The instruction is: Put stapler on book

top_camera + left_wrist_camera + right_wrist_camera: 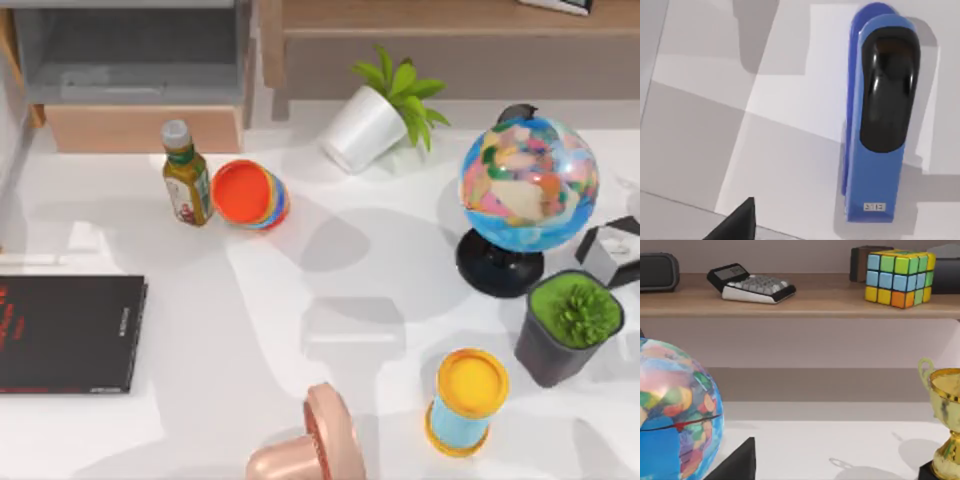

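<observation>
Book (68,333) lies flat at the table's (300,300) left edge, black cover with red marks. Stapler (879,115), blue with a glossy black top, lies on the white surface in the left wrist view, untouched. One dark finger tip (737,225) shows beside it; left claw opening: cannot tell.

Three cameras: one looking down overhead, two riding the wrists.

Top view is looking straight down on the white table (300,300), taking in the book (68,333) at 9 o'clock and the globe (528,185) toward 2 o'clock. Left wrist view is pointing down at the tabletop, sitting close over the stapler (879,115). Right wrist view is facing level across the table toward a wooden shelf (800,302), sharing the globe (675,410) with the top view.
</observation>
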